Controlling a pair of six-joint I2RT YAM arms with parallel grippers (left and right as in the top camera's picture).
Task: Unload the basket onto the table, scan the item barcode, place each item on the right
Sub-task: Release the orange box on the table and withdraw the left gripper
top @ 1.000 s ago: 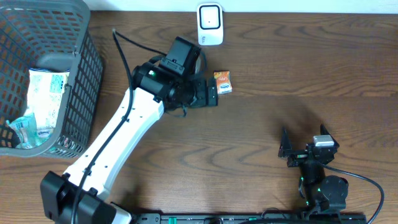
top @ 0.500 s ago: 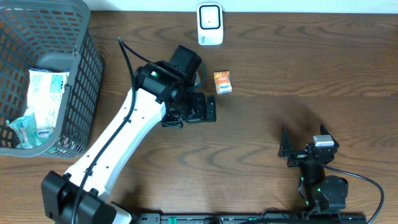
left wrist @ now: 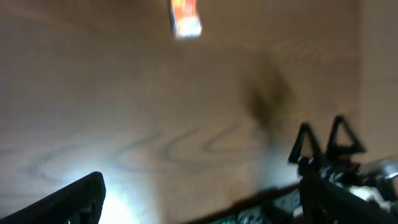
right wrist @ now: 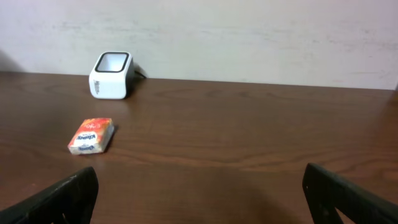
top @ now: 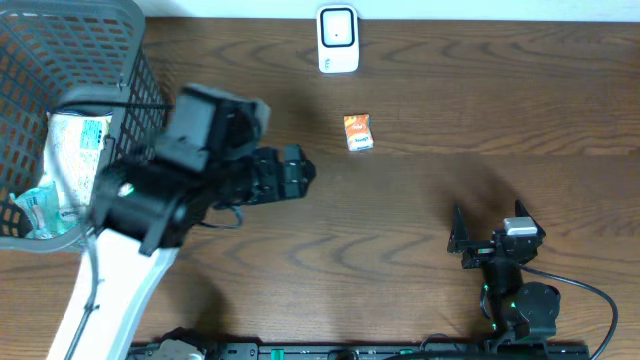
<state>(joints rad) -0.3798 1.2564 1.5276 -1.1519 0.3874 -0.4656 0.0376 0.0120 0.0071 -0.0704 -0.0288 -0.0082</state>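
Note:
The item, a small orange packet (top: 358,132), lies flat on the wooden table below the white barcode scanner (top: 338,40). My left gripper (top: 291,172) is open and empty, well to the left of the packet and near the basket. The blurred left wrist view shows the packet (left wrist: 185,18) far ahead and my open left gripper (left wrist: 202,205). My right gripper (top: 488,218) stands open and empty at the front right. In the right wrist view the packet (right wrist: 91,135) and the scanner (right wrist: 112,74) sit far ahead to the left of my right gripper (right wrist: 202,199).
A grey mesh basket (top: 140,90) at the far left holds several white and blue packets (top: 75,145). The left arm's white link (top: 110,290) runs down to the front edge. The right arm's gripper (left wrist: 323,146) shows in the left wrist view.
My left arm has swung left, away from the orange packet and toward the basket, its gripper still open and empty. The packet and the right arm have not moved.

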